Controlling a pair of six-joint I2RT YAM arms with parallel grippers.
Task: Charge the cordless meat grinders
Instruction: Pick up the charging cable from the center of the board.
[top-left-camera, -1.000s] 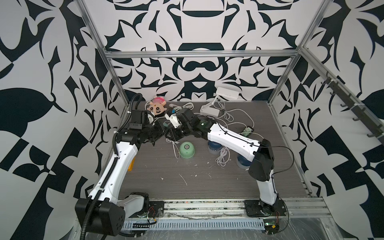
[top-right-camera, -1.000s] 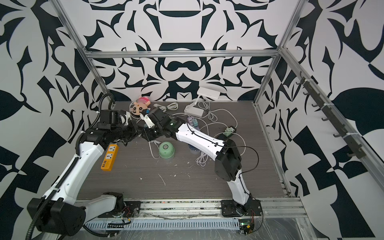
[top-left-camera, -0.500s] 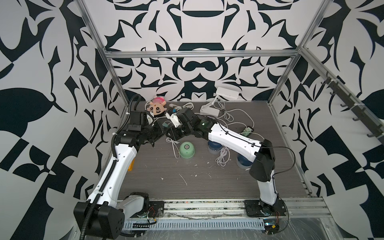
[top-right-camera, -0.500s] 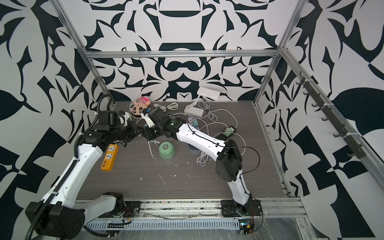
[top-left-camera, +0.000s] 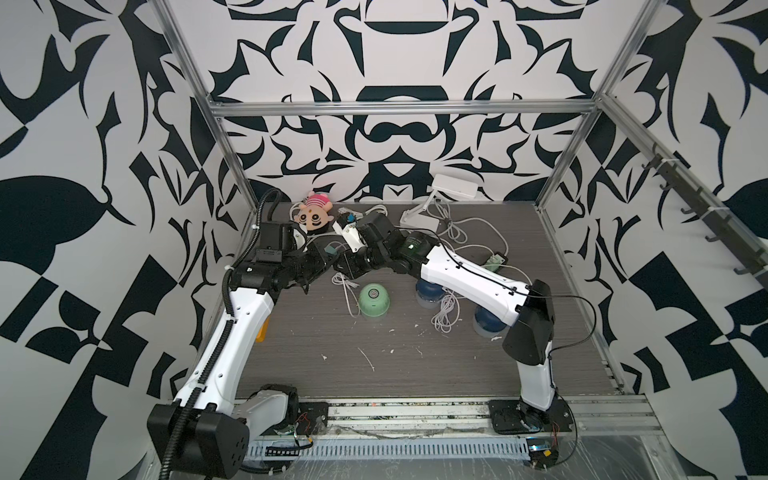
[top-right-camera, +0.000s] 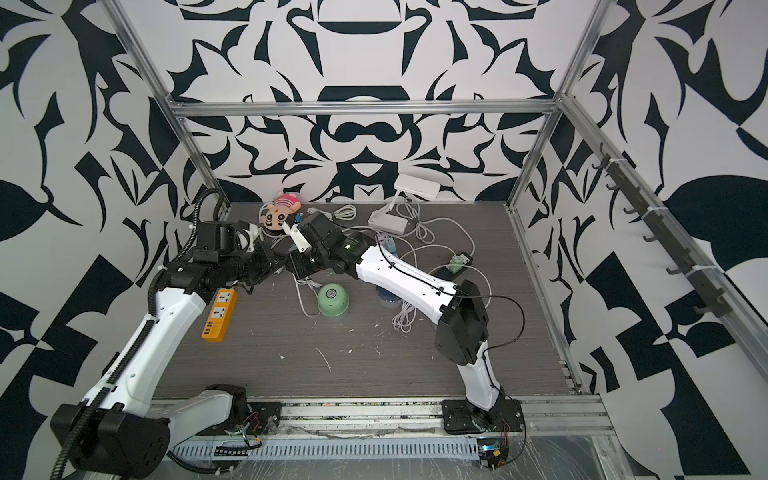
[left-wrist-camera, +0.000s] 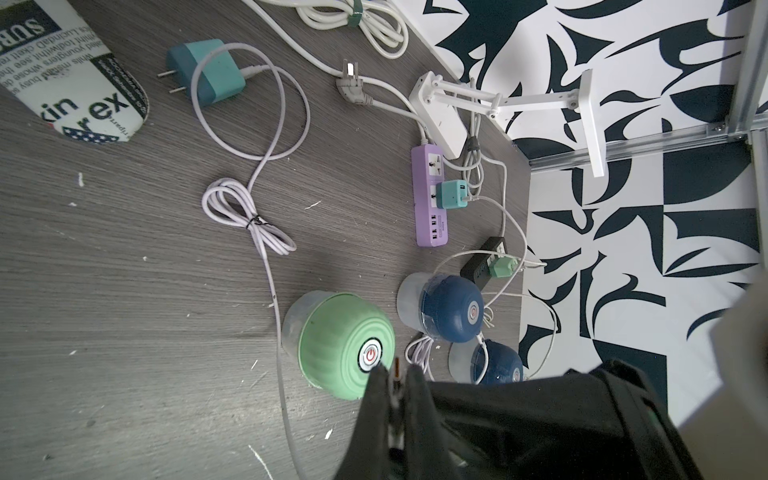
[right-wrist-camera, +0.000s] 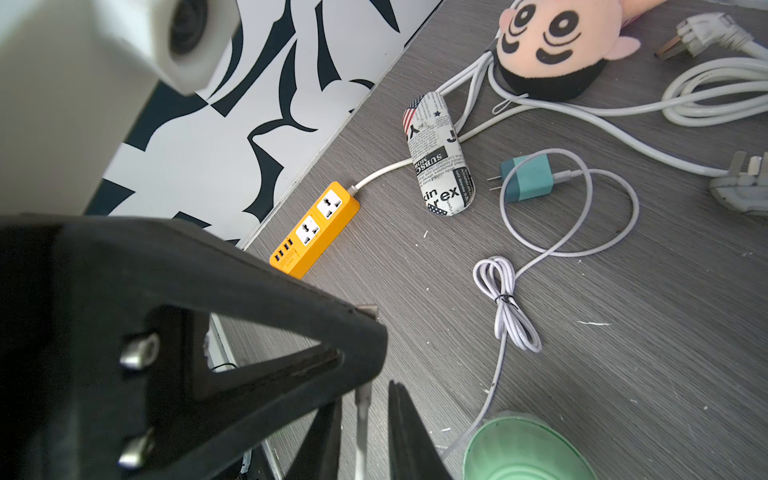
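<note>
The mint green grinder (top-left-camera: 374, 300) (left-wrist-camera: 345, 345) stands mid-table. Two navy blue grinders (left-wrist-camera: 451, 307) (left-wrist-camera: 498, 365) stand to its right, each with a white cable at it, partly under my right arm in both top views. Both grippers meet above the table just behind and left of the green one. My left gripper (left-wrist-camera: 395, 376) is shut on the small plug at the end of a white cable (left-wrist-camera: 245, 216), which runs from a loose teal adapter (left-wrist-camera: 208, 72). My right gripper (right-wrist-camera: 368, 411) has its jaws slightly apart, with that cable hanging between them.
An orange power strip (top-right-camera: 219, 316) lies by the left wall. A purple strip (left-wrist-camera: 430, 195) and a black strip (left-wrist-camera: 486, 262) each carry an adapter at back right. A plush toy (top-left-camera: 314, 210), a newspaper-print case (right-wrist-camera: 440, 153), a white lamp (top-left-camera: 440, 199) and coiled cords crowd the back.
The right jaws have drawn closer around the white cable. Both arms hold about the same place, and the left gripper keeps its grip on the plug.
</note>
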